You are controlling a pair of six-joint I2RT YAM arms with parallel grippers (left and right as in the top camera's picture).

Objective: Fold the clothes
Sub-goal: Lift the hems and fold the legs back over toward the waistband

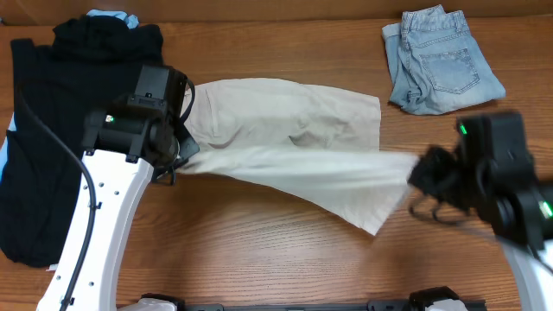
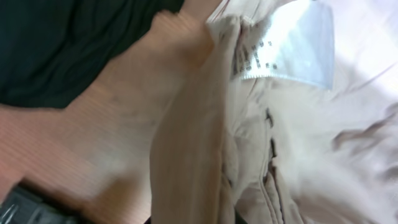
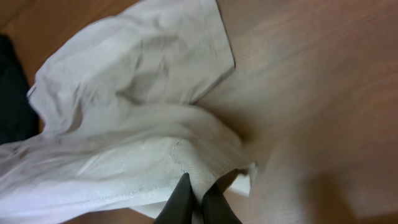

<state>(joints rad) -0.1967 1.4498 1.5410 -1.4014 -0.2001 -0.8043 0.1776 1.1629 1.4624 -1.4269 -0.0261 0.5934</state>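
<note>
The cream-beige shorts (image 1: 285,130) lie across the middle of the table, one leg flat and the near leg lifted and stretched between both arms. My left gripper (image 1: 177,160) is shut on the waistband end; its view shows the folded waistband (image 2: 193,155) and a white label (image 2: 289,43) up close. My right gripper (image 1: 415,177) is shut on the hem of the near leg; in the right wrist view its black fingertips (image 3: 198,198) pinch the cream fabric (image 3: 124,112) above the wood.
A big black garment (image 1: 52,130) covers the left side of the table, under and beside my left arm. Light-blue denim shorts (image 1: 436,60) lie at the back right. The table is brown wood (image 1: 259,250).
</note>
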